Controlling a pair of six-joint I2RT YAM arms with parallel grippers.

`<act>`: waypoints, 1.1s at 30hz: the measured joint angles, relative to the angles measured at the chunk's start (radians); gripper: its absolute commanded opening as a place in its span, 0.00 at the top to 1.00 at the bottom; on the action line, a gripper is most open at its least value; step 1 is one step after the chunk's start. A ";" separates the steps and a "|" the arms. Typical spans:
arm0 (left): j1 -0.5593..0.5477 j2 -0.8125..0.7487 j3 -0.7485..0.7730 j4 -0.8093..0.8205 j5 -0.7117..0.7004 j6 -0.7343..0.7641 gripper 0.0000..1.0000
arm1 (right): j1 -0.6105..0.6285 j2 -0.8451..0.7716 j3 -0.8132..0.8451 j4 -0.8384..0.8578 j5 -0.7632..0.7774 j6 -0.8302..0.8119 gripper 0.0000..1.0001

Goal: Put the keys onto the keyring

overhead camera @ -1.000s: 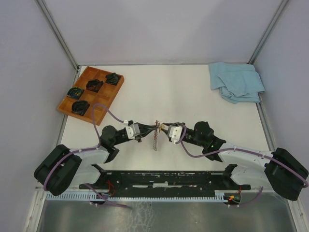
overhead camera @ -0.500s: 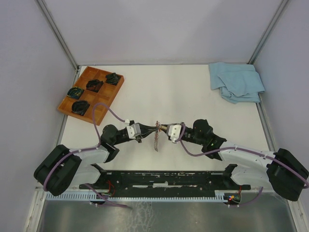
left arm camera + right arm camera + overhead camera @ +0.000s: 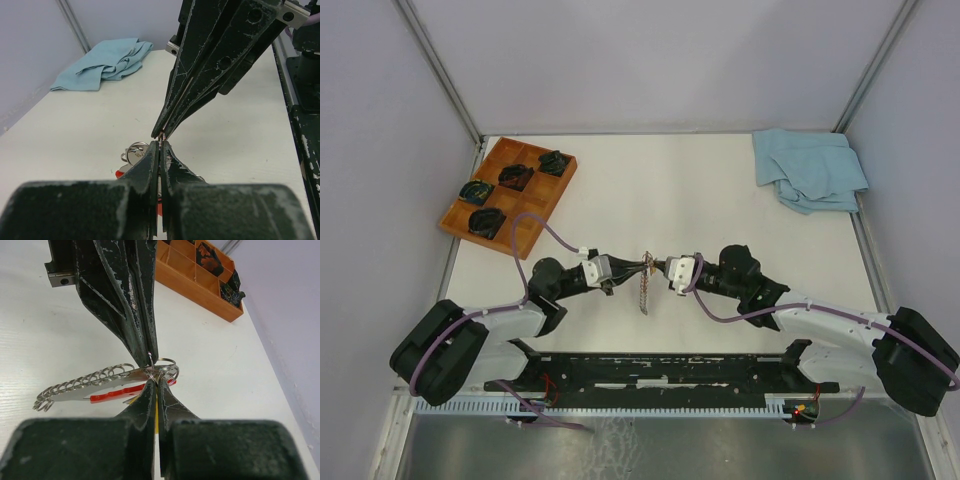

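- Keyring [image 3: 163,367] is hanging in mid-air between the two arms, above the table's [image 3: 720,210] near middle.
- Left gripper [image 3: 150,357] is pinching the thin ring wire from the side, jaws pressed fully together.
- Right gripper [image 3: 154,382] is clamping tight too, tips meeting the left tips nose to nose at the ring.
- Beaded chain [image 3: 82,382] is trailing off sideways from the ring, with the red strap [image 3: 111,395] just under it.
- Keys are bunching below the ring; a yellow head [image 3: 131,401] is peeking out beneath the strap, the rest hard to separate.
- Farther out, a blue cloth [image 3: 808,170] is lying at the far right corner and a wooden tray [image 3: 535,212] at the far left.
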 measured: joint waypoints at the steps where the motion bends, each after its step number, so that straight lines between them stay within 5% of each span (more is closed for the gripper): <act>1: 0.000 0.000 0.000 0.001 -0.004 0.000 0.97 | 0.000 0.000 0.000 -0.001 0.000 -0.002 0.99; 28: -0.051 0.029 -0.004 0.105 -0.282 -0.312 0.97 | 0.052 -0.010 0.000 0.004 0.113 -0.217 0.99; 33: -0.054 0.032 -0.005 0.126 -0.299 -0.361 0.97 | 0.054 -0.008 0.000 0.016 0.116 -0.216 0.91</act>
